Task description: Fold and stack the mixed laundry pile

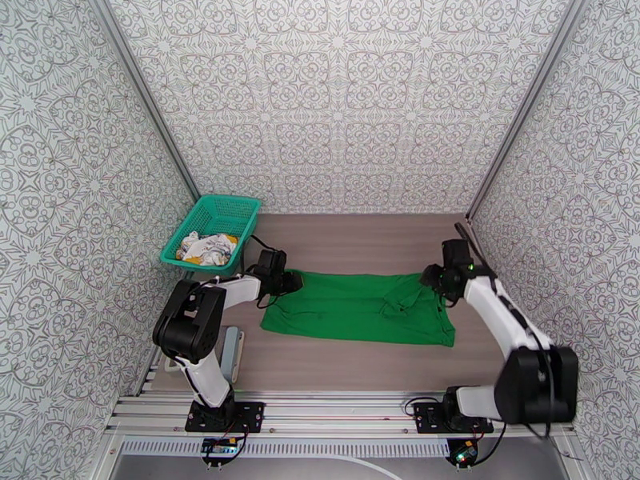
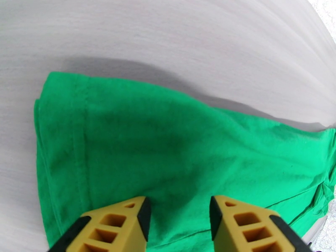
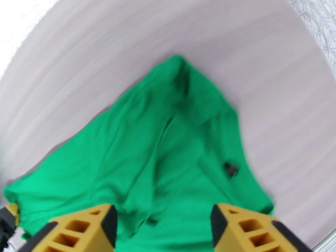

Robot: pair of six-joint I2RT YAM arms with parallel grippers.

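Observation:
The bright green shirt (image 1: pixel 360 307) lies spread flat across the middle of the table, with a bunched fold near its right end. My left gripper (image 1: pixel 290 282) hovers over the shirt's left end, its yellow fingers (image 2: pixel 126 223) apart above the cloth (image 2: pixel 176 152) and nothing between them. My right gripper (image 1: pixel 432 280) is over the shirt's right end, jaws wide open above the wrinkled green cloth (image 3: pixel 168 156). The white printed garment (image 1: pixel 206 248) lies crumpled in the teal basket (image 1: pixel 240 208) at the back left.
A pale flat object (image 1: pixel 232 352) lies on the table by the left arm's base. Patterned walls close in the back and both sides. An aluminium rail (image 1: pixel 344 410) runs along the near edge.

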